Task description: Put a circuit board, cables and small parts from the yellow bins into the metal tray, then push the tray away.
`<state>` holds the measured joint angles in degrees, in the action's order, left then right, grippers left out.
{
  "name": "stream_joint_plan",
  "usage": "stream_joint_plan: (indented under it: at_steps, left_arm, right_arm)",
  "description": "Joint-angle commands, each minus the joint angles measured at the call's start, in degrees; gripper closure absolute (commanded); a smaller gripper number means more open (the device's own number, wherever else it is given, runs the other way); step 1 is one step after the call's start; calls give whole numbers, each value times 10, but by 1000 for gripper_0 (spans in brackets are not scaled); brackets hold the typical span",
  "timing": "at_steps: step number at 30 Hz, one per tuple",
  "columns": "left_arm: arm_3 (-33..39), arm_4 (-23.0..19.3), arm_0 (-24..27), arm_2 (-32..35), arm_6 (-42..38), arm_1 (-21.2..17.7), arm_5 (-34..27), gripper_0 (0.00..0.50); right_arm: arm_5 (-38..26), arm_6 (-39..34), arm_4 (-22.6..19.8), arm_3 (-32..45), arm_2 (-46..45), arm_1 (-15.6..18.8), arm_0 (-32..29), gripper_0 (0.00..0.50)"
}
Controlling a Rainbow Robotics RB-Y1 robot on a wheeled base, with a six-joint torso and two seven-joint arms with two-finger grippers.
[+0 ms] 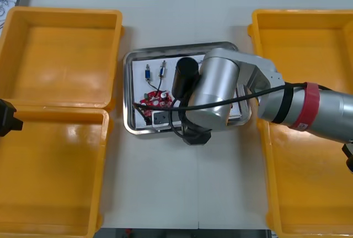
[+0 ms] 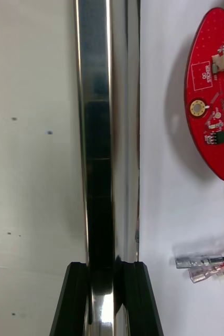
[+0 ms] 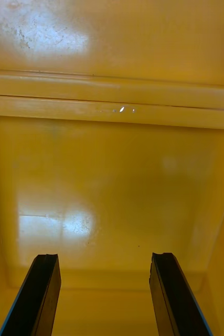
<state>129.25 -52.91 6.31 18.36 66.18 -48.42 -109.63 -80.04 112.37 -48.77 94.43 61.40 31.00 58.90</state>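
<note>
**Right gripper point(image 2: 105, 268) clamped on the metal tray point(image 1: 128, 91)**

My right fingers pinch the tray's shiny rim, one outside over the table point(image 2: 33, 157) and one inside over the white floor. The round red circuit board point(image 2: 214, 94) lies in the tray, and a cable point(image 2: 203, 262) with clear plug ends lies near my inner finger. My left gripper point(image 3: 104, 260) hangs over a yellow bin point(image 3: 112, 173), fingers apart and holding nothing.

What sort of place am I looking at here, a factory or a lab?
Probably an electronics kitting bench in a lab or workshop: yellow bins flank a metal tray holding a red circuit board and cables. The right claw grips the tray's rim; the left claw hangs open over a bin.
</note>
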Motion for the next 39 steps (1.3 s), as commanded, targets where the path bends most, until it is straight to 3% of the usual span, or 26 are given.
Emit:
stream_joint_plan:
  at_steps: [1,10,19,28,39]
  left_arm:
    - [16,-4,-12,12,38,-26,-4,0]
    - [16,-4,-12,12,38,-26,-4,0]
    - [16,-4,-12,12,38,-26,-4,0]
    - [16,-4,-12,12,38,-26,-4,0]
    - [16,-4,-12,12,38,-26,-4,0]
  right_arm:
    - [4,58,-19,-40,-32,-23,49,500]
    - [8,126,-33,-118,-61,-38,81,500]
    - [22,134,-36,-168,-71,-43,108,500]
    - [31,144,-16,-231,-104,-71,121,500]
    - [68,147,-9,-246,-104,-77,126,500]
